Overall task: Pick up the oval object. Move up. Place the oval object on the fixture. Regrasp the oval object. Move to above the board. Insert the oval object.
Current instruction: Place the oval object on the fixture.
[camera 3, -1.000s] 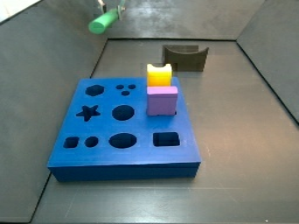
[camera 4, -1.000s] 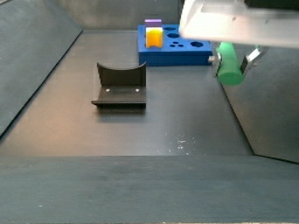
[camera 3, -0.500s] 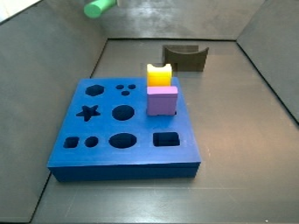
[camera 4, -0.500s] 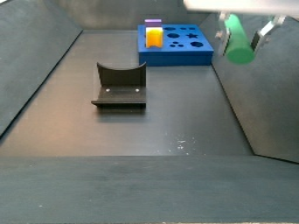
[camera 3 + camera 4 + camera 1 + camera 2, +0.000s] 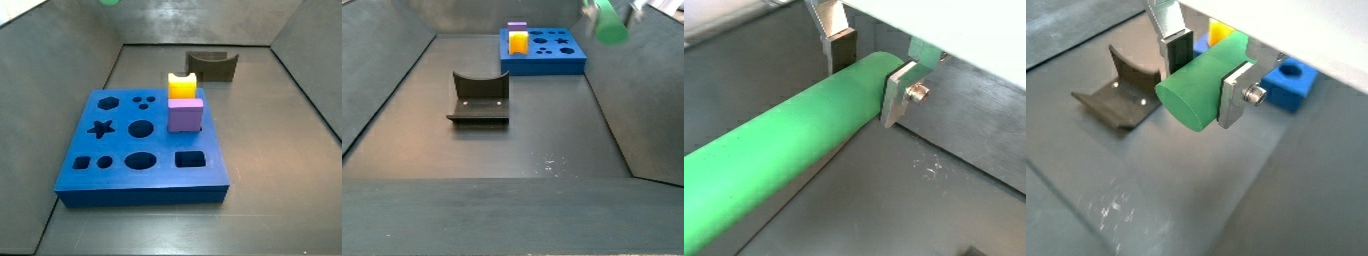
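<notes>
Oval object (image 5: 784,145), the bright green peg, is sitting clamped between the gripper (image 5: 867,73) fingers, silver plates w/ dark pads pressing on both its sides. In both wrist views the fingers are closing tight on the peg near one end; in a wrist view the rounded end face (image 5: 1196,92) is poking out past the pads, and the long rod is running away from them in the other direction.

Gripper is hanging high, well above the floor. In a side view only a sliver of green (image 5: 108,2) is showing at the frame's upper edge, over the left wall. In a side view the peg (image 5: 611,22) is showing near the upper edge too, beside the right wall, w/ a bit of gripper (image 5: 628,8) around it, mostly cut off.

Fixture (image 5: 478,98) is standing on the dark floor, U-notch up, well apart from the peg, w/ bare floor all round it. It's also showing to the left of the fingers in a wrist view (image 5: 1120,90).

Board (image 5: 140,145), blue slab w/ shaped holes, is lying flat against one side wall, a gap only between it and the other. Yellow block (image 5: 182,85) and purple block (image 5: 186,114) are standing on its far-right part, a small gap between them. Rest of the board's top is lying open from above. Floor in front of the board is bare, as is the strip between board and fixture.
</notes>
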